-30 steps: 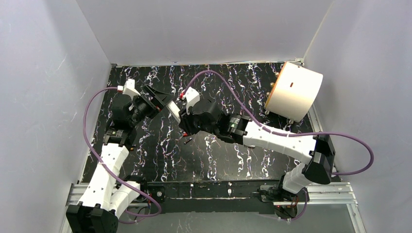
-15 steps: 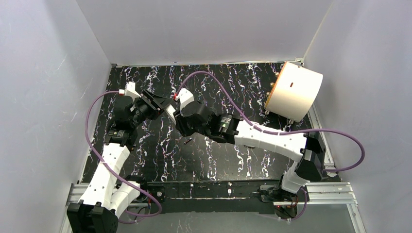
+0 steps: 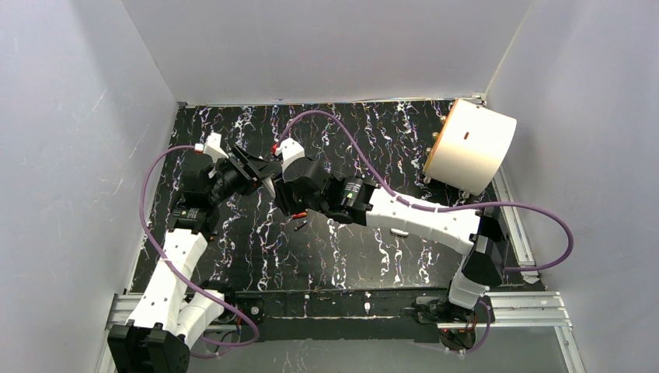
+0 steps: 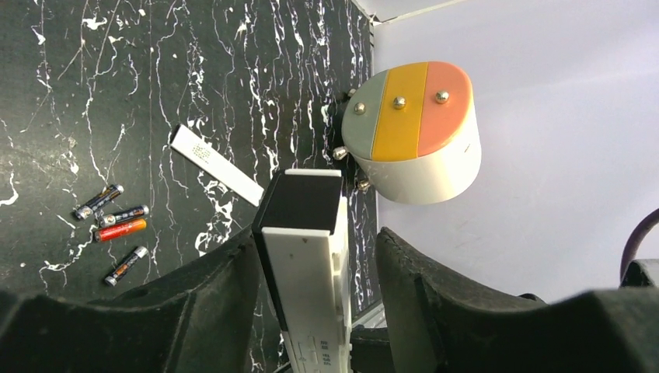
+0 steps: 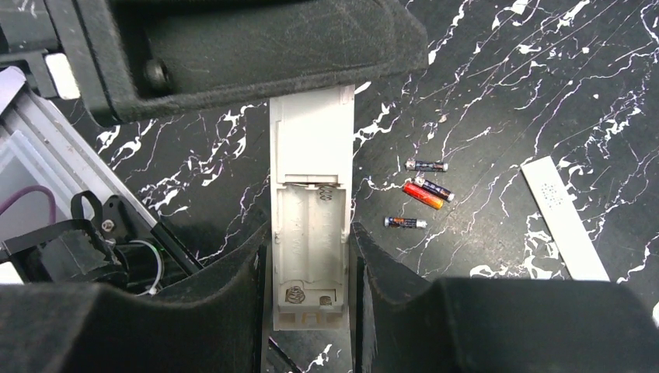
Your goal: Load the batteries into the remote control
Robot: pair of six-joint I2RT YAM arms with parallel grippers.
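A white remote with a black face is up off the table, its empty battery bay open toward the right wrist camera. My right gripper is shut on its long sides at the bay end. My left gripper is around its other end; the left finger touches the black face and a gap shows at the right finger. In the top view the two grippers meet at the remote. Several orange-red and black batteries lie loose on the table below.
A small white oblong piece lies flat on the black marbled table near the batteries. A round white drum with a coloured face sits at the back right corner. White walls close in the table.
My right arm has moved left and my left gripper has partly closed around the remote held up by my right gripper. The batteries have not moved.
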